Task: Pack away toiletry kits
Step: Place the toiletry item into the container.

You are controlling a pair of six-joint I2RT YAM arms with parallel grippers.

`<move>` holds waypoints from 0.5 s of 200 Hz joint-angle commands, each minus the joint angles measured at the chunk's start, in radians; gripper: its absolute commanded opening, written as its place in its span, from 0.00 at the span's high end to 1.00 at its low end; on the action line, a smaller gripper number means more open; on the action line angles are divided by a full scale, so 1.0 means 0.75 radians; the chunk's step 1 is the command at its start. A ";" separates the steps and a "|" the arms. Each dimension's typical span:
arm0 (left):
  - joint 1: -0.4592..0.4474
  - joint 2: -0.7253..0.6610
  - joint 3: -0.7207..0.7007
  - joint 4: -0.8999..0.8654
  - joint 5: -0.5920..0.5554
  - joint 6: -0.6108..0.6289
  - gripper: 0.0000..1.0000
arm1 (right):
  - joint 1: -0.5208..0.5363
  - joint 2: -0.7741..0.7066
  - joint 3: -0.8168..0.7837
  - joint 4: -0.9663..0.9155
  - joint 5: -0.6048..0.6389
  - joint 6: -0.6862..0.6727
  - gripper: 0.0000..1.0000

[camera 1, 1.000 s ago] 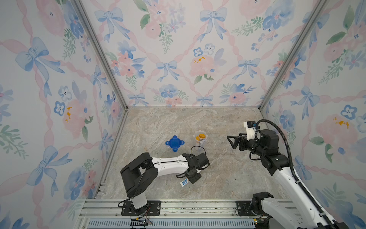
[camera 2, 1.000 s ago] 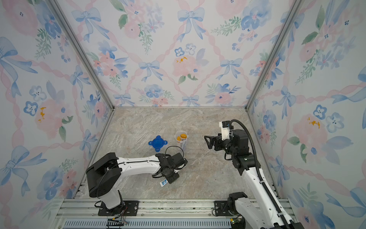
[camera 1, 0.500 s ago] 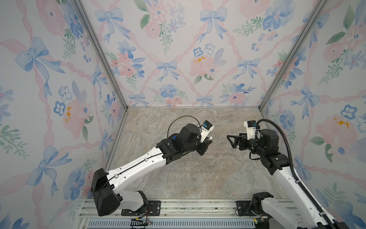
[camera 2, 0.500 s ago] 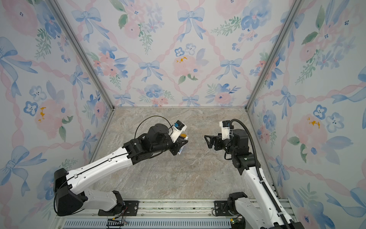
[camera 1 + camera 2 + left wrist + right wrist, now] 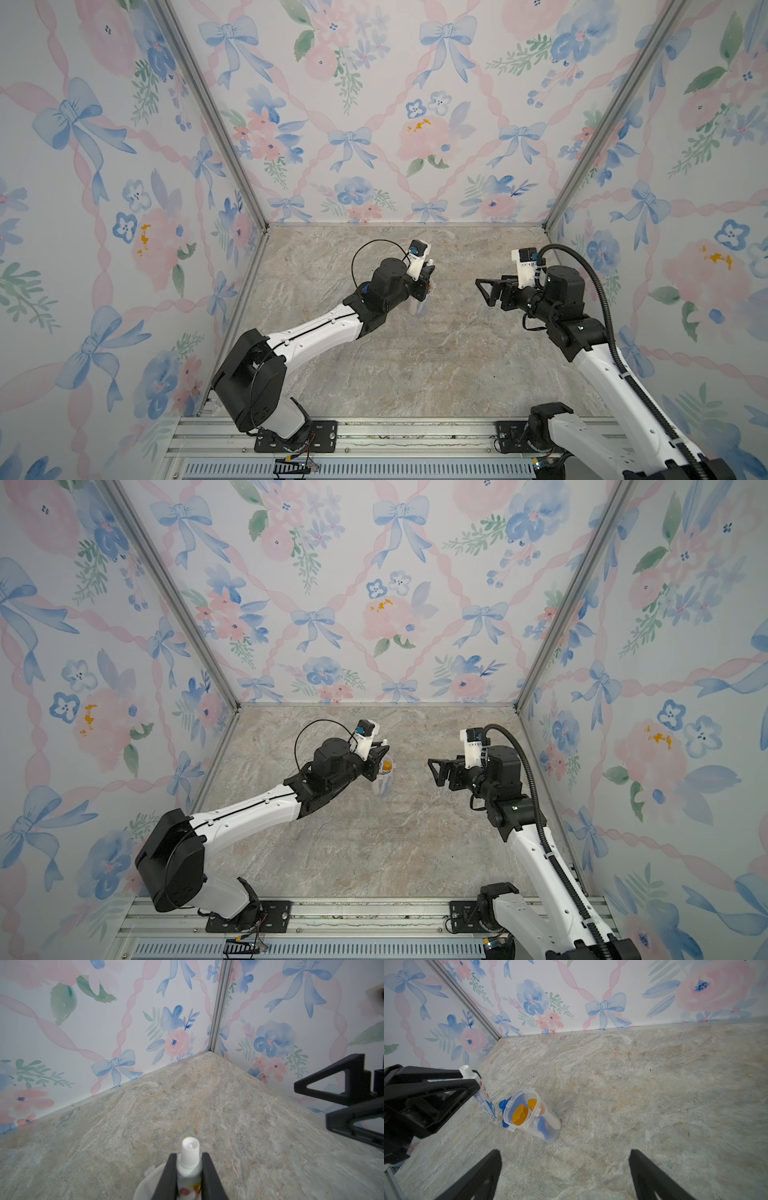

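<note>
White-capped, cap up, likely for a straight drop: pinches toothpaste tube [image 5: 188,1177] in left pincer [image 5: 189,1155] just beside clear cup [image 5: 550,1126]; holds right pincer [image 5: 564,1152] wide, empty, well clear.

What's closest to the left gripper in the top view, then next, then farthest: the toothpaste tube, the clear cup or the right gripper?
1. The toothpaste tube, clamped in the left gripper itself.
2. The clear cup, just below it.
3. The right gripper, open, far across on the right side.
</note>
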 commanded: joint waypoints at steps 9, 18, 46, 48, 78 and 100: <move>0.012 0.079 -0.001 0.176 0.000 0.010 0.88 | 0.011 0.009 0.044 -0.011 0.020 0.000 0.03; 0.013 0.095 -0.003 0.189 -0.002 0.009 0.88 | 0.011 0.006 0.044 -0.014 0.024 0.000 0.03; 0.033 0.128 -0.036 0.234 0.009 0.006 0.87 | 0.011 -0.004 0.039 -0.029 0.040 -0.014 0.03; 0.038 0.130 -0.037 0.238 0.015 0.004 0.87 | 0.010 -0.005 0.041 -0.030 0.040 -0.013 0.03; 0.069 0.170 -0.070 0.288 0.051 -0.008 0.87 | 0.011 0.014 0.040 -0.026 0.035 -0.015 0.03; 0.070 0.192 -0.081 0.296 0.074 -0.008 0.86 | 0.013 0.015 0.040 -0.021 0.040 -0.015 0.03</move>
